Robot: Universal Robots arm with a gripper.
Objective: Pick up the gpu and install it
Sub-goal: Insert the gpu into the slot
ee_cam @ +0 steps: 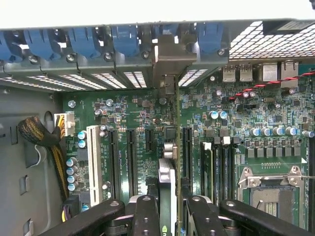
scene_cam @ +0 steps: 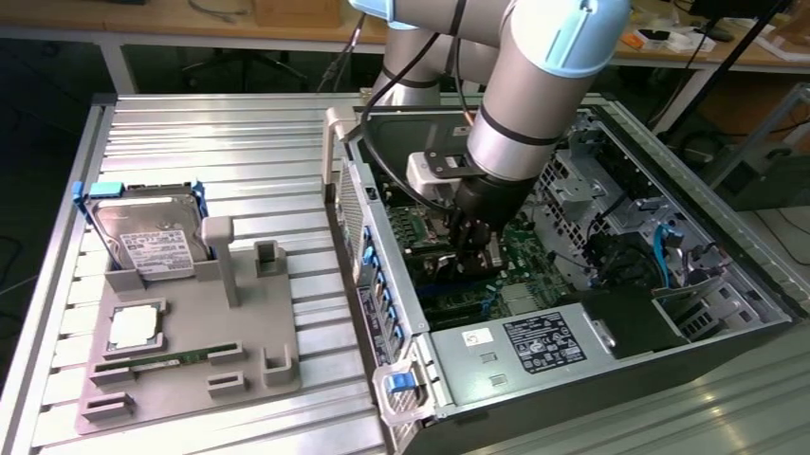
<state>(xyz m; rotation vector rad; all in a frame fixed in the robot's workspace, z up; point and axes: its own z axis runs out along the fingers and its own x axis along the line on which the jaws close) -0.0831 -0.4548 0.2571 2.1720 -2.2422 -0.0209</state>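
Black claw (ee_cam: pixel 166 216) reaches down into the open computer case (scene_cam: pixel 708 332), its fingers (ee_cam: pixel 146 216) closed on the gpu (ee_cam: pixel 167 189); the card stands on edge over the green motherboard (ee_cam: pixel 142 162), bracket against the rear slot wall; left on the counter (scene_cam: pixel 190 123) rests a hard drive (scene_cam: pixel 150 237).

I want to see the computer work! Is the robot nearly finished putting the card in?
Pick-up looks done: the black gripper grips the thin dark card with a silvery bracket, the gpu, inside the open grey computer case. In hand: it stands edge-on over the slots of the green motherboard. Left: whether it's fully pushed in, I cannot tell.
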